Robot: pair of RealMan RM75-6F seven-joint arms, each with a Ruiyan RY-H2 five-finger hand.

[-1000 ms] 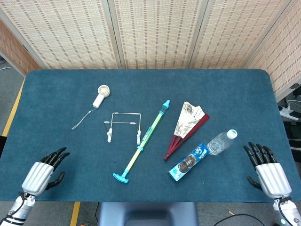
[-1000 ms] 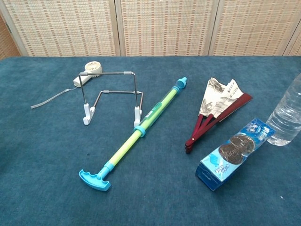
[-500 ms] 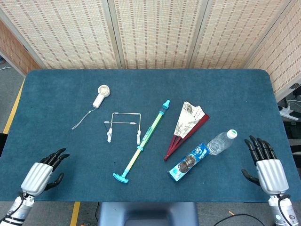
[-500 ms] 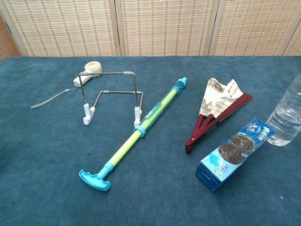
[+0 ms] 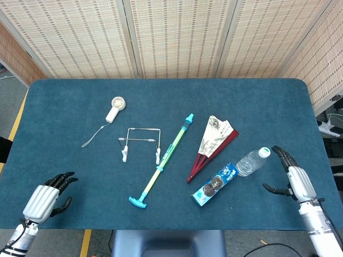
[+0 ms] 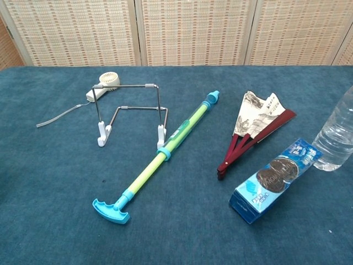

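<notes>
My right hand [image 5: 292, 175] hovers at the table's right front, fingers spread and empty, a short way right of the clear water bottle [image 5: 252, 161] that stands upright. My left hand [image 5: 47, 195] sits at the front left corner, open and holding nothing, far from every object. Between them lie a blue cookie box [image 5: 215, 184], a half-folded paper fan [image 5: 211, 145] and a green-and-blue water squirter [image 5: 162, 160]. The chest view shows the bottle [image 6: 335, 138], box [image 6: 274, 179], fan [image 6: 252, 130] and squirter [image 6: 162, 154], but neither hand.
A wire stand [image 5: 124, 152] with white feet stands left of the squirter. A small white handheld fan [image 5: 114, 108] with a strap lies further back left. The blue table [image 5: 80, 96] ends at woven screens behind.
My right hand has turned and shifted left toward the bottle's cap, its fingers now pointing up-left. My left hand has barely moved.
</notes>
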